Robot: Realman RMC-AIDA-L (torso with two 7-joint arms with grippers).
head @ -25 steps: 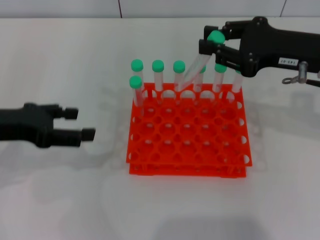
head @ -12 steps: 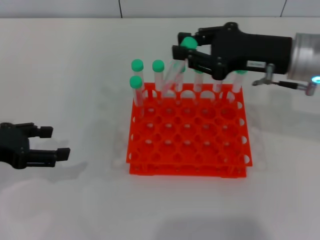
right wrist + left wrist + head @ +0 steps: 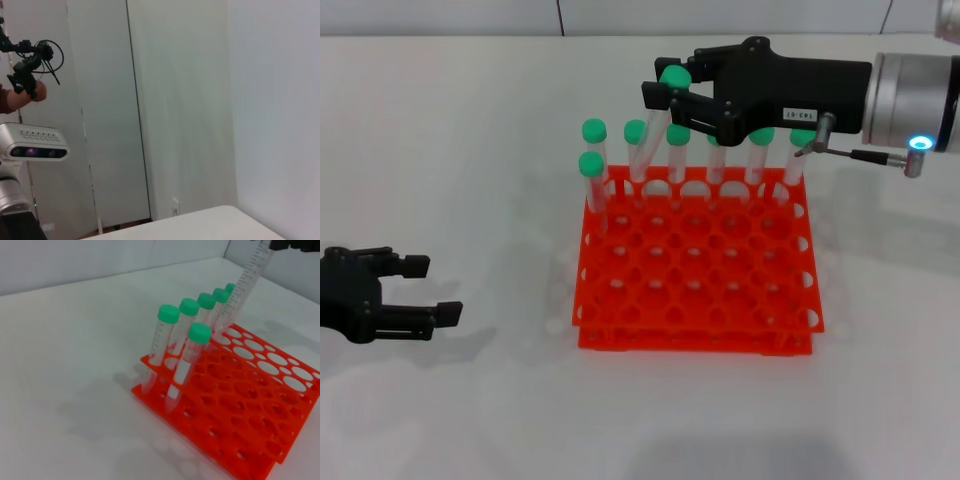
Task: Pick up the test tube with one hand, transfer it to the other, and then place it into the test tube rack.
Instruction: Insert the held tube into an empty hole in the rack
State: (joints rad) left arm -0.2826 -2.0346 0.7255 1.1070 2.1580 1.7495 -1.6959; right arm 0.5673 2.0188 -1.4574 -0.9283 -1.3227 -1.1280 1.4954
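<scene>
- While the white table (image 3: 450, 150) spreads pale and bare-looking under the head camera, a light wall with two dark vertical seams runs along its far edge.
- Over in the right wrist view it's all room: off-white wall panels, a tall door-like seam, and a grey camera unit (image 3: 33, 141) on a post at the side.
- Now the test tube (image 3: 656, 125): slender, clear, round green cap on top, printed graduations down its side in the left wrist view (image 3: 248, 277).
- It hangs tilted, cap high, its lower end coming down among the back-row tubes above the test tube rack (image 3: 695, 290).
- Whether its tip has entered a hole, I can't tell.
- Holding it is the right gripper (image 3: 672, 92), black with a small white label, blue light on the silver arm behind, fingers pinching the tube just under the cap.
- That rack is bright red, two tiers, a grid of round holes; other green-capped tubes (image 3: 592, 165) stand upright along its back row and left corner.
- Left gripper (image 3: 425, 290) sits low by the table's near-left side, well apart from the rack, fingers spread, nothing between them.
</scene>
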